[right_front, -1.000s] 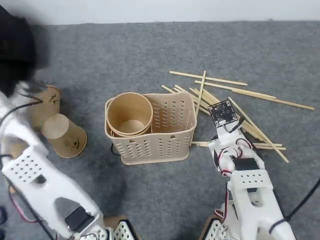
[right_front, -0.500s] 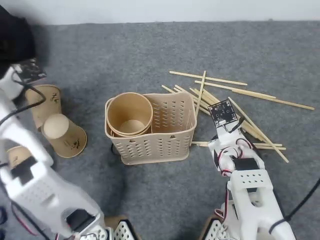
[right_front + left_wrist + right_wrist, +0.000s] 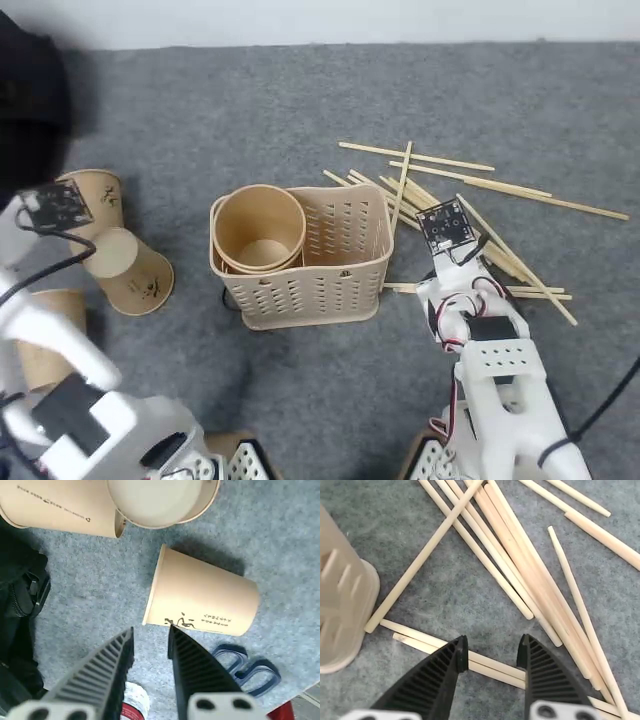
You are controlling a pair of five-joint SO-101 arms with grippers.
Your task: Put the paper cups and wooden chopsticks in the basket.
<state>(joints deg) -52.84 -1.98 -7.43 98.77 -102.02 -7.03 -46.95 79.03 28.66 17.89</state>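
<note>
High view: grey carpeted surface point(image 3: 250, 100) meets pale wall point(image 3: 350, 20); left end effector point(image 3: 150, 631) and right end effector point(image 3: 492, 644) gape empty.

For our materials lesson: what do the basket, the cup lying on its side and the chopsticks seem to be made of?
Basket: probably moulded plastic, smooth beige, with even rows of slots in its walls.
Cup lying on its side: likely paper, matte tan, thin rolled rim, small print.
Chopsticks: seemingly bare pale wood, matte, without gloss.
</note>
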